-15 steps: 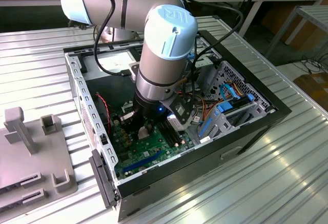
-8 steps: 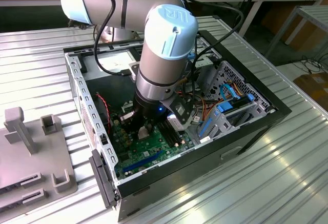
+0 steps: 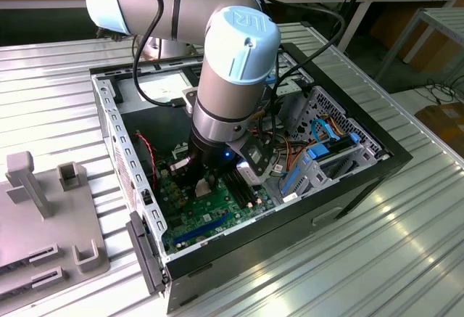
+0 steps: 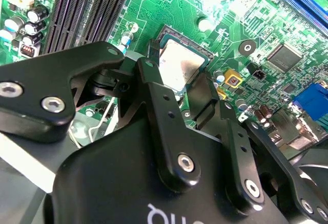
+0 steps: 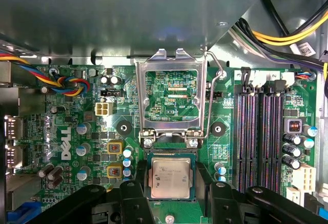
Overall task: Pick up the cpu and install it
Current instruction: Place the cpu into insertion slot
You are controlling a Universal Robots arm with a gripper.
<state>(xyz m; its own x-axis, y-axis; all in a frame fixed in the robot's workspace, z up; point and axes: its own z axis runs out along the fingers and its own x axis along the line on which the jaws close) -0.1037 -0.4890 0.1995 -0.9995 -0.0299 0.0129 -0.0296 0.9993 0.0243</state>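
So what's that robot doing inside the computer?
The robot arm reaches down into the open computer case. Its gripper is right at the cpu, the little silvery square, which is in the socket on the green board or just above it. The socket's metal cover stands flipped up, not closed yet.

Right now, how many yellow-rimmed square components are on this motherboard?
2 yellow-rimmed components in the first wrist view: one beside the cpu, one nearer the open socket lid. The gripper may hide more.
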